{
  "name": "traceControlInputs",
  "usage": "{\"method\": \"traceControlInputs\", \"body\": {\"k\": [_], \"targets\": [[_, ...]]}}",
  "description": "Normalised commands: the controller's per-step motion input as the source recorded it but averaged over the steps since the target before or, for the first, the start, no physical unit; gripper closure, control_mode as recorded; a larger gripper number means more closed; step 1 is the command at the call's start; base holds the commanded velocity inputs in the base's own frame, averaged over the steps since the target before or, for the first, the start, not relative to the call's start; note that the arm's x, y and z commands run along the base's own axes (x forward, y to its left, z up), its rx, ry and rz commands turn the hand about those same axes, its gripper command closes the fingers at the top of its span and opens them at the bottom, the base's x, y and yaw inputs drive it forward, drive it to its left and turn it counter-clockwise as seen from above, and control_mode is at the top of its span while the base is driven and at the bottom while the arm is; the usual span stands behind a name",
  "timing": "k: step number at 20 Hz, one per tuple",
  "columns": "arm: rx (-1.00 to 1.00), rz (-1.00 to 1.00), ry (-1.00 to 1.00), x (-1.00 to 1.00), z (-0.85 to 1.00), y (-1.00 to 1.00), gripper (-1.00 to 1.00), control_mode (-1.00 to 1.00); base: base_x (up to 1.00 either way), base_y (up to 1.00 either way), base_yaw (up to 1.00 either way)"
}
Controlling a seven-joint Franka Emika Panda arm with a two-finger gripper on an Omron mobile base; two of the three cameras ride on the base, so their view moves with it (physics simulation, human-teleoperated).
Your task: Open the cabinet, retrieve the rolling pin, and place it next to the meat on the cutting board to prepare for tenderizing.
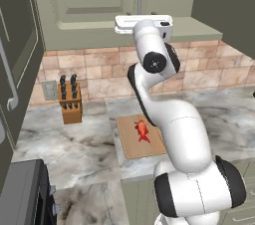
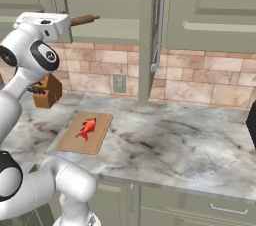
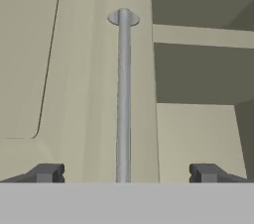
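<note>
While the gripper (image 3: 124,172) stands wide at the frame's bottom, the cabinet (image 3: 64,69) handle (image 3: 123,99) runs up between its fingertips.

Rendered home kitchen — sage-green wall cabinet (image 1: 89,0) over a marble worktop (image 2: 175,145), tan stone-tile backsplash (image 2: 200,82) with a wall outlet (image 2: 119,83), knife block (image 1: 69,100), cutting board (image 1: 142,137) with meat (image 1: 142,130).
</note>
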Motion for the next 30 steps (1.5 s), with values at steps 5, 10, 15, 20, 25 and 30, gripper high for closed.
{"method": "traceControlInputs", "body": {"k": [5,10,15,20,25,30], "targets": [[0.0,0.02,0.0,0.41,0.0,0.0,-1.0,-1.0,0.0,0.0,0.0],[0.0,0.0,0.0,0.45,0.0,0.0,-1.0,-1.0,0.0,0.0,0.0],[0.0,0.0,0.0,0.51,0.0,0.03,1.0,-1.0,0.0,0.0,0.0],[0.0,0.01,0.0,0.34,0.0,0.0,1.0,-1.0,0.0,0.0,0.0],[0.01,0.05,0.0,0.11,0.0,-0.06,1.0,-1.0,0.0,0.0,0.0],[0.04,0.05,0.0,0.0,0.0,-0.36,1.0,-1.0,0.0,0.0,0.0]]}}
